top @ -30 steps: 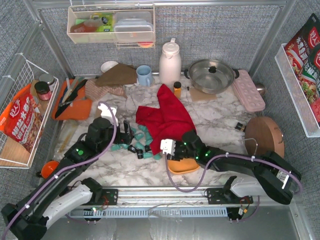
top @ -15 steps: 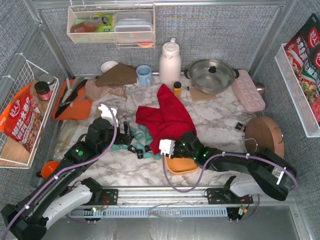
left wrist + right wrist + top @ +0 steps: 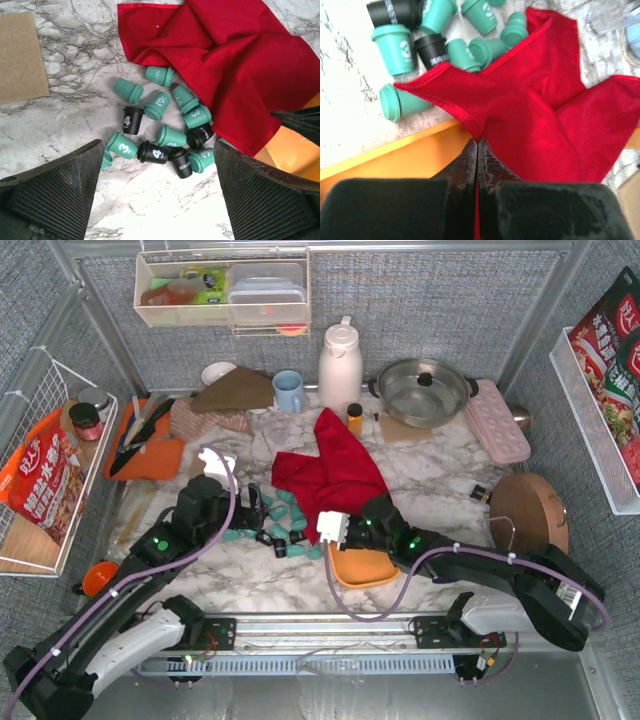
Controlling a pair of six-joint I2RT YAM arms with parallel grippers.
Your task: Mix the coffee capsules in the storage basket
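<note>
The coffee capsules (image 3: 283, 523), several teal and a few black, lie loose on the marble, some tucked under the edge of a red cloth (image 3: 335, 475). They also show in the left wrist view (image 3: 170, 135) and the right wrist view (image 3: 400, 42). The orange storage basket (image 3: 365, 568) sits just right of them and holds no capsules; its bare floor shows in the right wrist view (image 3: 395, 165). My left gripper (image 3: 159, 150) is open, its jaws wide on either side of the pile's near edge. My right gripper (image 3: 478, 141) is shut on the cloth's edge (image 3: 545, 100) above the basket.
A white thermos (image 3: 340, 365), a blue mug (image 3: 289, 390), a steel pot (image 3: 425, 390) and a pink egg tray (image 3: 497, 420) stand at the back. A round wooden board (image 3: 528, 510) lies at the right. White wire racks (image 3: 40, 470) hang on both side walls.
My right gripper has shifted a little up and back with the cloth edge, so more of the basket shows. The left arm and the capsules have barely moved.
</note>
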